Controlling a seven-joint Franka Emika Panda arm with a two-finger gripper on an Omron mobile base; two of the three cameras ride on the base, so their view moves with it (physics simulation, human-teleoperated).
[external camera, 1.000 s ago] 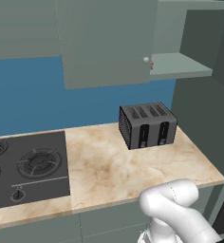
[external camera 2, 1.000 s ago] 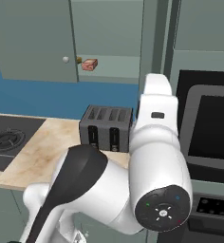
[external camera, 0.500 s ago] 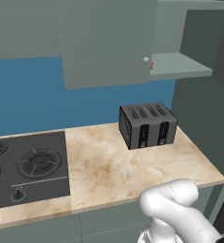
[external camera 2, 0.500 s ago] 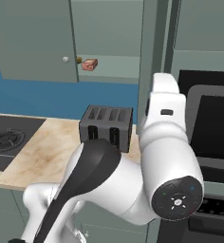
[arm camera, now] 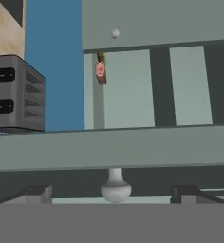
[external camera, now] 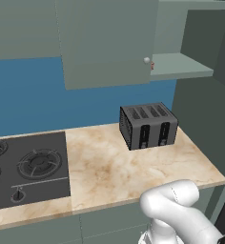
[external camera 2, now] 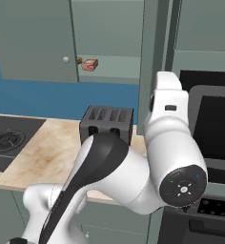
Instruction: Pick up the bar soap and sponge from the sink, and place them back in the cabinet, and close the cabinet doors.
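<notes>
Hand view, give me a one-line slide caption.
Gripper at a door knob, bar soap on the cabinet shelf.

pinkish-red bar soap (external camera 2: 90,65), grey-green cabinet doors (external camera: 107,43), beige marbled counter (external camera: 128,174), dark toaster (external camera: 148,125)

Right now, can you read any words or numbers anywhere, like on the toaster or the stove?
There are none to read.
Toaster: plain dark front, no words.
Stove: knobs and burners, no numbers.
Cabinet doors: plain, with one round knob.
Bar soap: no writing that I can make out; it is very small.
</notes>
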